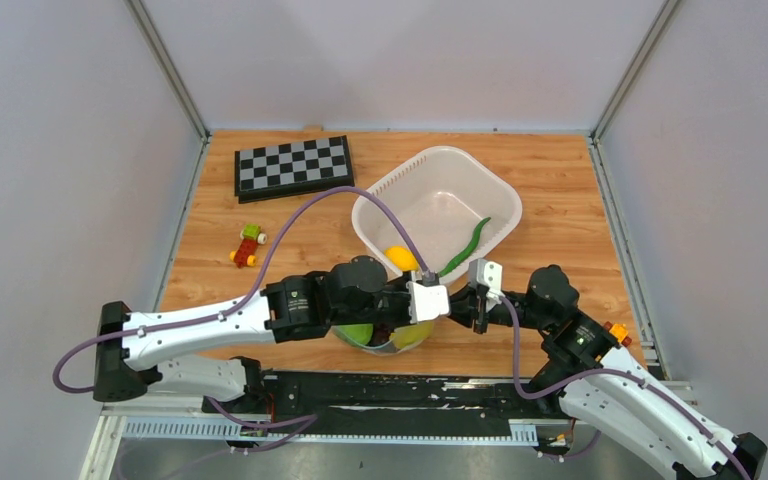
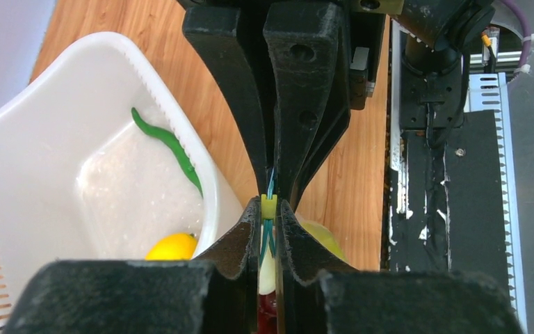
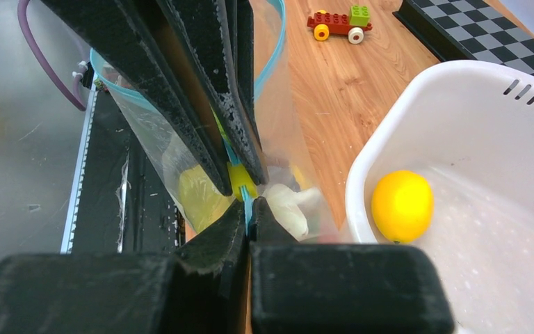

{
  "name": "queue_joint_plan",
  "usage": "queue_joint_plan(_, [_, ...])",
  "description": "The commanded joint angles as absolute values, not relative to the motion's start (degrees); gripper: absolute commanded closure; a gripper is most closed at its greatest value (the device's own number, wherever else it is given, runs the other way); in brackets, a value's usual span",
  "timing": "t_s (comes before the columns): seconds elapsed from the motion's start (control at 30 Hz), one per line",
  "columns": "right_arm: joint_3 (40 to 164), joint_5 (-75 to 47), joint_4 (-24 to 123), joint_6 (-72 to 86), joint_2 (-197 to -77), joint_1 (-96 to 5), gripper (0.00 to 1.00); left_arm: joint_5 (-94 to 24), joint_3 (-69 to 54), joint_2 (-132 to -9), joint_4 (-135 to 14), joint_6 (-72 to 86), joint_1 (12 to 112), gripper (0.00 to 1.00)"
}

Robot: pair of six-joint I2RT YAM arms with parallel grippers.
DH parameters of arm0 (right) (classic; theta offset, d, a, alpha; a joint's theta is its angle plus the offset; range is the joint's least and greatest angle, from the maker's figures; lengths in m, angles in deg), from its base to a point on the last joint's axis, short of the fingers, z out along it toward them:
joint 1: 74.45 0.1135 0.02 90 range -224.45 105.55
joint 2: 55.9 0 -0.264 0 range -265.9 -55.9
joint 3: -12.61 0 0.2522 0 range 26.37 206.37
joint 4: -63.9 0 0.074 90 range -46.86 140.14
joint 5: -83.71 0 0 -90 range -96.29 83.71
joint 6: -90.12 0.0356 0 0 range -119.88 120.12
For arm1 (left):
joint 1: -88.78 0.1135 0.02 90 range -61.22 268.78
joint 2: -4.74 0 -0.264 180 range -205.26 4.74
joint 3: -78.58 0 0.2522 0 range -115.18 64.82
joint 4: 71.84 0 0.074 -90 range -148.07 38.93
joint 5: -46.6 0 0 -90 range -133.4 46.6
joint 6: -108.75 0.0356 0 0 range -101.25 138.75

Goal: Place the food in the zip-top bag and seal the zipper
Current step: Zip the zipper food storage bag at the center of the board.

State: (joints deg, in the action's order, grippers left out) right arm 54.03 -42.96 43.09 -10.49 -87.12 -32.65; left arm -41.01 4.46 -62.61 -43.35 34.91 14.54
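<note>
The left gripper (image 2: 270, 212) and right gripper (image 3: 247, 209) are clamping their fingers shut on the zipper (image 3: 272, 52) from opposite sides, holding the fruit-filled zip-top bag (image 3: 285, 125) upright beside the basket (image 1: 430, 158), apparently to seal it.

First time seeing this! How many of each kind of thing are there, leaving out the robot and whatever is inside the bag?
Basket: 1
Lemon: 1
Chili: 1
Bag: 1
Chessboard: 1
Toy car: 2
Total: 7
</note>
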Motion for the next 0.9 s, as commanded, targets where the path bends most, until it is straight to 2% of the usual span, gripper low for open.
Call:
queue_joint_plan(0.0, [54.3, -41.0, 45.9, -11.4, -86.1, -33.0, 1.0, -45.7, 4.9, -58.3, -40.3, 32.5, 14.7, 0.93])
queue_joint_plan(0.43, [53.9, -38.5, 45.7, -11.2, -85.6, -33.1, 1.0, -54.3, 9.5, -48.8, -36.9, 28.7, 14.8, 0.94])
queue_joint_plan(0.63, [54.2, -44.0, 46.7, -10.8, -87.2, -33.1, 0.99, -53.8, 11.3, -48.0, -41.8, 27.5, 14.8, 0.97])
queue_joint_plan(0.7, [55.2, -47.5, 47.9, -8.8, -88.3, -33.1, 0.94, -52.4, 10.2, -49.4, -41.2, 27.2, 14.7, 0.97])
queue_joint_plan(0.73, [55.9, -49.2, 48.8, -7.6, -89.0, -33.1, 0.89, -51.8, 9.7, -50.0, -40.9, 27.0, 14.8, 0.97])
queue_joint_plan(0.77, [56.8, -50.5, 49.6, -6.1, -89.7, -33.1, 0.74, -51.2, 9.5, -50.6, -40.7, 26.7, 14.7, 0.97])
queue_joint_plan(0.83, [57.5, -51.1, 51.5, -3.6, -91.2, -33.1, 0.59, -50.8, 9.6, -50.7, -40.7, 26.2, 14.8, 0.97])
queue_joint_plan(0.87, [57.7, -51.0, 51.2, -3.6, -91.9, -33.1, 0.56, -50.8, 9.7, -50.4, -41.0, 26.0, 14.8, 0.97])
